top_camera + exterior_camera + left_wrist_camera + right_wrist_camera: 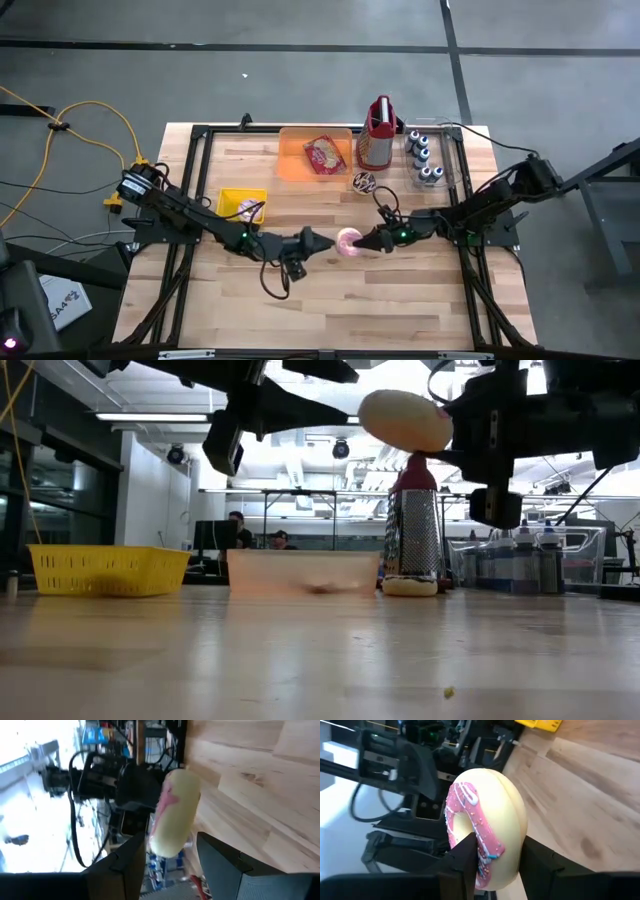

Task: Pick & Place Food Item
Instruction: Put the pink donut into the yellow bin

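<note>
I have the pink-iced donut (482, 845) clamped between the fingers of the right pincer (368, 242), lifted clear of the table (400, 310) near its middle. In the low view it hangs well above the boards, with open air under it. The right wrist view shows the two fingers biting only the lower rim of the ring, so most of the donut stands beyond the tips.

The left pincer (318, 241) sits just beside it, pointing straight at it. In the left wrist view its fingers are spread, with the donut in line with the gap between them, but I can't tell whether they touch it yet. I judge this to be a hand-over in mid-air.

The main risk I see is a drop. The grip is shallow and on a rounded, soft-looking edge; if I let the right pincer go before the left one has closed, the donut falls to the table and may roll. A second risk is collision: the two pincers are nose to nose, and a small overshoot would knock the tips together or lever the donut out sideways. Squeezing too hard could also dent it or make it pop out.

Farther back, the orange tray (300, 160), the grater (376, 140) and the bottles (425, 160) stand along the far edge, well apart from the hand-over; the yellow basket is at the left side, by the left arm.
</note>
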`<move>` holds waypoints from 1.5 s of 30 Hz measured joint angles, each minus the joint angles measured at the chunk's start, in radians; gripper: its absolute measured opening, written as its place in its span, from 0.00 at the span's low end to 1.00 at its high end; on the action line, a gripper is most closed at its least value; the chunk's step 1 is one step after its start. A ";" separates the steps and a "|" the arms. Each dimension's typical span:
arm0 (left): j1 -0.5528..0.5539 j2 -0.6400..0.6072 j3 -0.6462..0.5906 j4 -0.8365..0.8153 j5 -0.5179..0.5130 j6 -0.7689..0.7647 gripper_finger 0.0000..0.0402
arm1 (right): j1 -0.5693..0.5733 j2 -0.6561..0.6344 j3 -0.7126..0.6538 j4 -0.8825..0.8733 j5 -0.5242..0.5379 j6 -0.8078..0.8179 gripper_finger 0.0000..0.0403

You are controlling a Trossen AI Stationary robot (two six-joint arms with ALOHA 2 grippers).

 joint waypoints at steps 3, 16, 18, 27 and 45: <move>0.003 0.000 0.000 0.010 0.026 0.034 0.42 | 0.009 0.000 0.000 0.022 -0.013 0.020 0.28; 0.020 0.000 0.000 0.056 0.114 0.088 0.42 | 0.010 0.000 0.000 0.040 -0.037 0.049 0.28; 0.032 0.000 0.000 0.058 0.155 0.095 0.42 | 0.010 0.000 0.000 0.040 -0.037 0.049 0.28; 0.087 0.000 0.000 0.057 0.267 0.103 0.42 | 0.010 0.000 0.000 0.040 -0.037 0.047 0.28; 0.165 0.060 0.005 0.114 0.438 0.156 0.42 | 0.008 0.000 0.020 0.032 -0.029 0.030 0.28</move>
